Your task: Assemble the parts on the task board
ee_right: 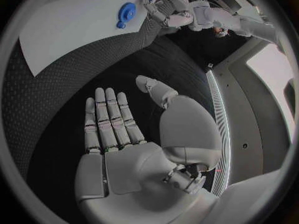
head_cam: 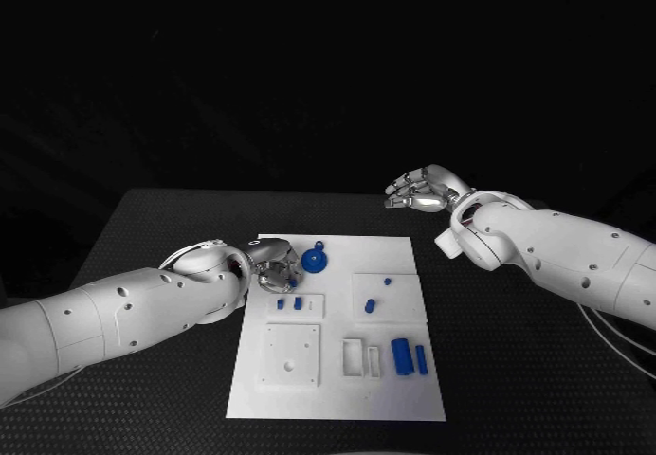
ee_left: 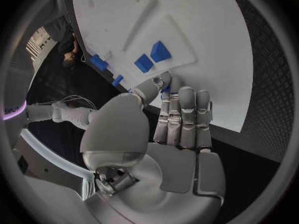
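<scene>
Left robot hand [head_cam: 274, 263] sits at the far left corner of the white board [head_cam: 396, 398], fingers bent down onto the board surface, right beside the round blue part [head_cam: 315, 261] that lies at its 3 o'clock in the head view, close but whether touching I cannot tell. In the left wrist view the fingers [ee_left: 187, 114] lie straight and together, thumb angled toward a small blue piece; whether it pinches that piece I cannot tell. Two small blue pegs [head_cam: 288, 303] stand in a raised block just toward 6 o'clock of this hand. Longer blue bars [head_cam: 402, 355] lie near the board's right side, long axis running 12-to-6, well apart from either hand. Right robot hand [head_cam: 424, 188] hovers off the board at its 12 o'clock edge over the black tabletop [head_cam: 164, 218], fingers loosely apart, holding nothing. Left hand is clearly nearer the round part and pegs, so the next pick likely falls to it. No brands, labels or readable writing anywhere.
</scene>
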`<state>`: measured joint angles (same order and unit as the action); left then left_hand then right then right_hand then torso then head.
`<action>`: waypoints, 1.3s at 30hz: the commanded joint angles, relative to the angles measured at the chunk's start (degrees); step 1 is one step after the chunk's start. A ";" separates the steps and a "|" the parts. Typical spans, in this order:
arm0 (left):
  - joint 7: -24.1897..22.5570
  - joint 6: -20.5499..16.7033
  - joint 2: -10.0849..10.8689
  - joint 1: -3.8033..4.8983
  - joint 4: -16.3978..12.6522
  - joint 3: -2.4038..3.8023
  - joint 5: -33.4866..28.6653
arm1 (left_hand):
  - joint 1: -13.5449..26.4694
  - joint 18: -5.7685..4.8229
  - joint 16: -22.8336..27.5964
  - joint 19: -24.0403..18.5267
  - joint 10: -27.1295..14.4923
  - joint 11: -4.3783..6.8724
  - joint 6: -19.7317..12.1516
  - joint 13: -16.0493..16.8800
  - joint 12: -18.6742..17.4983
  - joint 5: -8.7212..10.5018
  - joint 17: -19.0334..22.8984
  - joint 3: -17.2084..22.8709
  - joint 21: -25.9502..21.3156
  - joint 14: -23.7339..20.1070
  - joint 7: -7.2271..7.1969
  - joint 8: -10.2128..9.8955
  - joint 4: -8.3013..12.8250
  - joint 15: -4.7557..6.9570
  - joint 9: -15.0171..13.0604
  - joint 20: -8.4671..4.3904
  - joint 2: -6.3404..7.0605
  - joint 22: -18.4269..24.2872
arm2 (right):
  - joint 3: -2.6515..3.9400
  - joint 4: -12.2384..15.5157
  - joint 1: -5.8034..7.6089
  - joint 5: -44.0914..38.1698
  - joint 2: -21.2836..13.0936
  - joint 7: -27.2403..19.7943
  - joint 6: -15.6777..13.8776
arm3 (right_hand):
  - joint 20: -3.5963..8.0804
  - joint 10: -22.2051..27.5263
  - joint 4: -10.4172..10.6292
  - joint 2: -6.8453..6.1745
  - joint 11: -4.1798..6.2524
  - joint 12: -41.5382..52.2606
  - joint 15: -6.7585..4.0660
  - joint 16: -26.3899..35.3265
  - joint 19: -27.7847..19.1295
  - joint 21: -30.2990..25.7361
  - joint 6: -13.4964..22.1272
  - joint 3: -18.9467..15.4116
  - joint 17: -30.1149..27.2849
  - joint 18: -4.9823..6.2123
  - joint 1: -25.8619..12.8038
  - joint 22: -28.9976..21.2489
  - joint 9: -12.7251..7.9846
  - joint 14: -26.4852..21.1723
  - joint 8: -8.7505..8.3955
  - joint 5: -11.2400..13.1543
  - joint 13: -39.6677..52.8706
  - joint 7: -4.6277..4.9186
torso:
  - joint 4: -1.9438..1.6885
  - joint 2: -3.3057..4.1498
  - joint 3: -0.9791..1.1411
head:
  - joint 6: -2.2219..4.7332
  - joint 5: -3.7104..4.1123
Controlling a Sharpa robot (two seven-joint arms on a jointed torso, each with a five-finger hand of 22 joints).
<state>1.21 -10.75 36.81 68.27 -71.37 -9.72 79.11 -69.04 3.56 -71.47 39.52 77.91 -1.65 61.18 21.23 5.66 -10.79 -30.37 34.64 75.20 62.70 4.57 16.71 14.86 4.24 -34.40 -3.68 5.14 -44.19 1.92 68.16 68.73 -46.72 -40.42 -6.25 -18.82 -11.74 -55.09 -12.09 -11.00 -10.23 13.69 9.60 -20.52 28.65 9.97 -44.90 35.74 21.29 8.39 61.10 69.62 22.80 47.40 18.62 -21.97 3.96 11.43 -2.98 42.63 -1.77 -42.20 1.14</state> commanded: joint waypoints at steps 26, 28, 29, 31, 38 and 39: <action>0.92 0.65 0.33 -0.48 0.52 -0.32 -1.06 | -0.97 0.16 -0.51 -0.69 -2.52 -1.21 -7.68 -0.62 -1.81 0.27 -0.39 0.41 -0.13 -1.90 1.33 -4.01 0.58 -0.82 2.60 -5.37 2.55 -0.79 | 0.01 -0.04 -0.02 -0.36 -0.14 -0.28 0.55 | 0.00 -0.41 -0.21 0.09 -0.20 -0.42 0.45 0.15 0.29 -0.39 0.11 -0.14 -0.10 -1.02 -0.20 0.19 -0.10 0.11 0.24 -0.12 -0.02 0.54 | -0.06 -0.09 -0.11 | 0.23 0.23; 0.98 0.60 0.42 -0.48 0.57 -0.31 -0.97 | -1.11 0.22 -0.59 -0.69 -2.78 -1.29 -8.00 -0.66 -1.83 0.24 -0.42 0.44 -0.12 -1.90 1.40 -4.10 0.60 -0.89 2.74 -5.32 2.65 -0.84 | 0.01 -0.02 -0.02 -0.36 -0.14 -0.27 0.63 | 0.00 -0.41 -0.21 0.09 -0.21 -0.43 0.46 0.15 0.29 -0.40 0.11 -0.14 -0.11 -1.02 -0.20 0.20 -0.11 0.10 0.23 -0.12 -0.02 0.54 | -0.08 -0.06 -0.06 | 0.17 0.19; 1.04 0.71 0.46 -0.48 0.59 -0.31 -0.91 | -1.23 0.26 -0.63 -0.68 -2.85 -1.31 -8.08 -0.67 -1.81 0.19 -0.44 0.49 -0.10 -1.90 1.47 -4.11 0.64 -0.91 2.78 -5.30 2.66 -0.87 | 0.01 -0.01 -0.02 -0.36 -0.13 -0.27 0.66 | 0.00 -0.41 -0.22 0.09 -0.21 -0.43 0.46 0.15 0.29 -0.41 0.11 -0.15 -0.11 -1.02 -0.21 0.20 -0.11 0.10 0.23 -0.12 -0.02 0.54 | -0.09 -0.06 -0.07 | 0.26 0.20; 1.22 0.79 0.55 -0.48 0.67 -0.31 -0.89 | -1.62 0.33 -0.70 -0.68 -2.91 -1.32 -8.12 -0.66 -1.75 0.07 -0.46 0.68 -0.09 -1.87 1.51 -4.06 0.77 -0.92 2.85 -5.27 2.63 -0.91 | 0.01 -0.06 -0.02 -0.36 -0.12 -0.27 0.60 | 0.01 -0.41 -0.22 0.09 -0.21 -0.44 0.46 0.16 0.28 -0.42 0.12 -0.15 -0.11 -1.02 -0.20 0.21 -0.11 0.10 0.23 -0.12 -0.02 0.54 | -0.07 -0.03 -0.06 | 0.34 0.22; 1.37 0.51 1.02 -0.47 0.78 -0.27 -0.87 | -2.21 0.41 -0.85 -0.64 -2.87 -1.30 -8.07 -0.60 -1.62 0.07 -0.51 1.05 -0.08 -1.79 1.64 -3.90 0.89 -0.91 2.94 -5.22 2.63 -0.98 | 0.01 -0.04 -0.02 -0.36 -0.16 -0.28 0.62 | 0.01 -0.42 -0.24 0.09 -0.21 -0.46 0.47 0.16 0.28 -0.46 0.12 -0.14 -0.13 -1.02 -0.19 0.24 -0.12 0.08 0.23 -0.13 -0.02 0.54 | -0.11 0.00 -0.08 | 0.41 0.15; 1.37 0.40 1.11 -0.47 0.78 -0.26 -0.87 | -2.26 0.41 -0.86 -0.64 -2.87 -1.30 -8.05 -0.59 -1.61 0.08 -0.51 1.08 -0.07 -1.79 1.66 -3.87 0.90 -0.91 2.95 -5.21 2.67 -0.99 | 0.01 -0.05 -0.02 -0.36 -0.16 -0.28 0.61 | 0.01 -0.42 -0.24 0.09 -0.21 -0.46 0.47 0.16 0.28 -0.47 0.12 -0.14 -0.13 -1.03 -0.18 0.24 -0.12 0.08 0.23 -0.13 -0.02 0.54 | -0.08 -0.01 -0.07 | 0.41 0.14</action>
<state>1.55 -10.73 37.67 68.03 -70.90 -9.78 78.08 -70.57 3.55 -72.14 39.09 75.29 -3.00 53.42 20.51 3.99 -10.81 -30.81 35.53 75.20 60.80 6.23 12.93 15.74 3.68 -31.52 -3.68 7.86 -45.10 1.91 68.10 68.73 -46.72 -40.59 -6.24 -18.76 -11.74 -55.30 -12.09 -11.00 -10.44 13.46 9.60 -20.52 28.65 9.75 -44.90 35.74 21.24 8.39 61.10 69.78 22.76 47.40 18.61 -21.97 3.96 11.43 -3.08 42.58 -1.85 -41.81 1.32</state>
